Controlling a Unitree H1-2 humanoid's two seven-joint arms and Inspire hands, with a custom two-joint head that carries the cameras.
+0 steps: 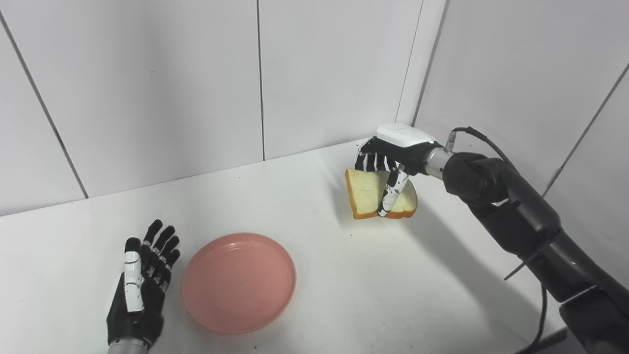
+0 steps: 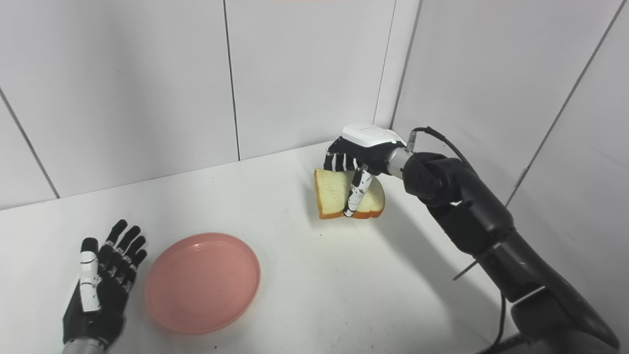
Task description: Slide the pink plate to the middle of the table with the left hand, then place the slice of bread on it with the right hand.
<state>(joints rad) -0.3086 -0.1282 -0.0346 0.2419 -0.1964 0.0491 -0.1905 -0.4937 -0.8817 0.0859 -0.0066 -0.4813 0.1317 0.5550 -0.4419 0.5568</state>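
The pink plate [image 1: 239, 281] lies flat on the white table [image 1: 344, 275], left of centre near the front edge. My left hand [image 1: 142, 282] rests just left of the plate, fingers spread and open, not touching it. At the back right, my right hand [image 1: 388, 162] is shut on the slice of bread [image 1: 368, 194], thumb across its front face and fingers behind its top edge. The slice hangs tilted, lifted a little above the table. In the right eye view the same slice of bread [image 2: 334, 194] sits under the right hand [image 2: 358, 152].
White panelled walls [image 1: 196, 88] close the table at the back and on the right, meeting in a corner just behind the right hand. A black cable [image 1: 540, 314] hangs along the right arm near the table's right edge.
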